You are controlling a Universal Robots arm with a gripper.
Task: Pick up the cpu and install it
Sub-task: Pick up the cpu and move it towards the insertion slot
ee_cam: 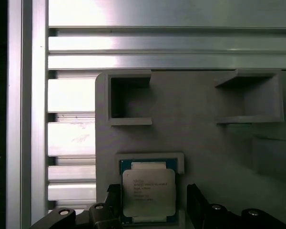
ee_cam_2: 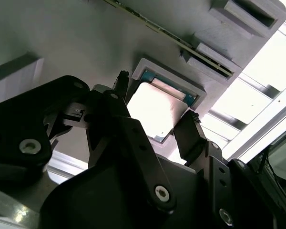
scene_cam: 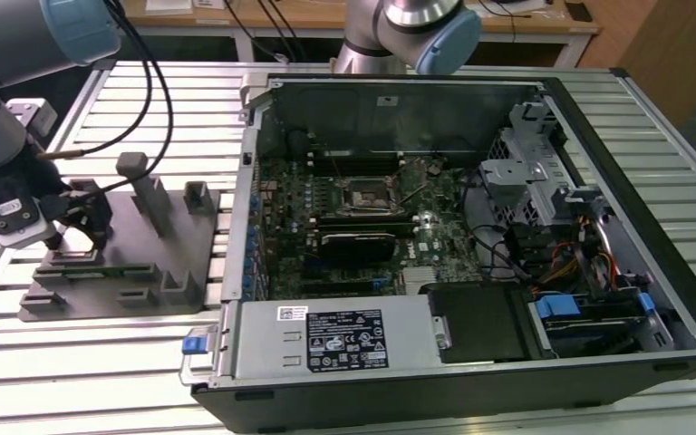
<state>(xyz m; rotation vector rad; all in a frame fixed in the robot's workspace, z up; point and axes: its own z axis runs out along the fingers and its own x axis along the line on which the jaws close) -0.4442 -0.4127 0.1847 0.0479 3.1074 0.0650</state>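
Observation:
The cpu (ee_cam: 148, 193) is a small square chip with a pale silver top, lying flat in a raised-rim pocket of the grey plastic fixture (ee_cam: 195, 138). In both wrist views my gripper (ee_cam: 153, 194) straddles it, one black fingertip (ee_cam: 113, 196) on each side and a small gap to the chip's edges, so it stands open. The second wrist view shows the cpu (ee_cam_2: 157, 107) between the fingertips (ee_cam_2: 189, 128), still seated in its pocket. In the exterior view the gripper (scene_cam: 72, 239) hangs low over the fixture (scene_cam: 119, 292) at that view's left. The socket (scene_cam: 366, 194) sits mid-motherboard.
An open computer case (scene_cam: 469, 95) lies at the exterior view's right, with a black module (scene_cam: 354, 243), cables and a power supply (scene_cam: 336, 340) inside. Upright blocks (scene_cam: 151, 195) rise from the fixture beside the gripper. A slatted aluminium table (scene_cam: 82, 372) carries everything.

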